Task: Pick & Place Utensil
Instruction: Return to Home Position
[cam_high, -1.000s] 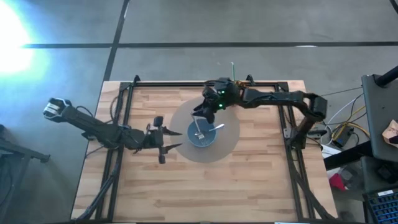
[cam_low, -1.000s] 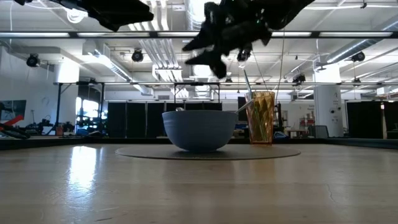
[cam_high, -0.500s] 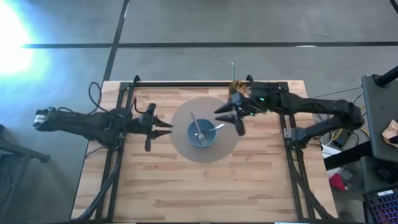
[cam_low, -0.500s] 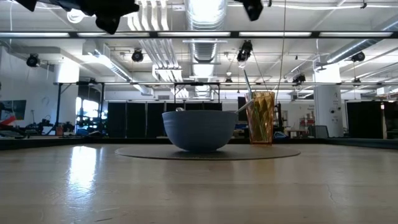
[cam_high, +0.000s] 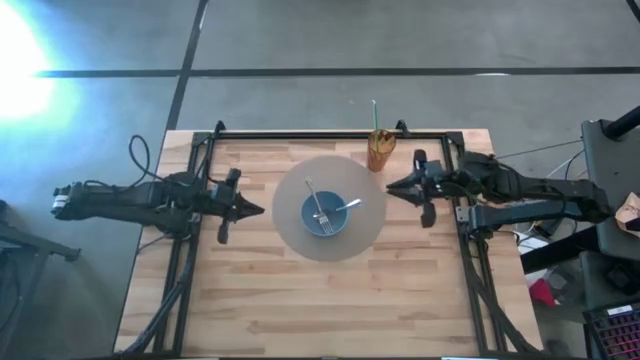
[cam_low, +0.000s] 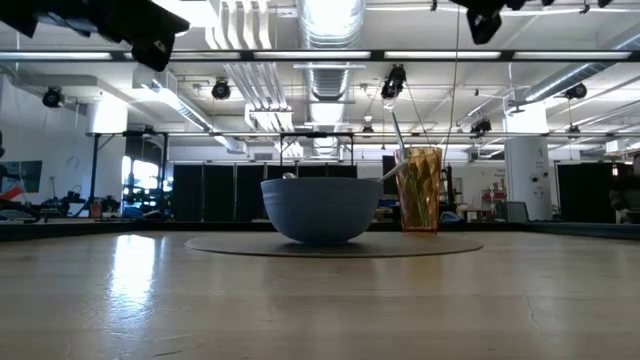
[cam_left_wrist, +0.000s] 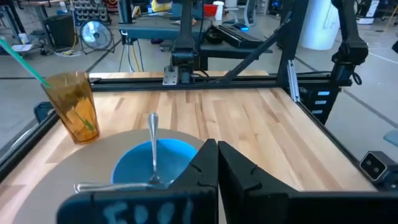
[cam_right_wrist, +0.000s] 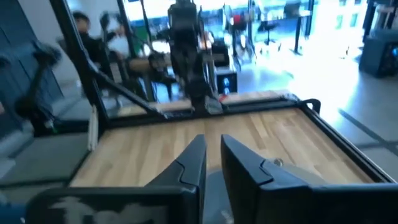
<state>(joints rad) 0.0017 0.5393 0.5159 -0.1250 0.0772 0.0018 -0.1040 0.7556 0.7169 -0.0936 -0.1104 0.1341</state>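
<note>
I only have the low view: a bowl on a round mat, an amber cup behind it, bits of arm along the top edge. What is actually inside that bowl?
Observer: In the high view, the blue bowl holds a fork and a spoon, the spoon's handle leaning over the rim toward the right arm.
Operator: Where is the left gripper?
Observer: The left gripper is just off the mat on the left arm's side, pointing at the bowl. Its wrist view shows it shut and empty.
Operator: And the right one?
Observer: The right gripper is over the wood beside the mat's opposite edge, not far from the cup, and it carries nothing.
</note>
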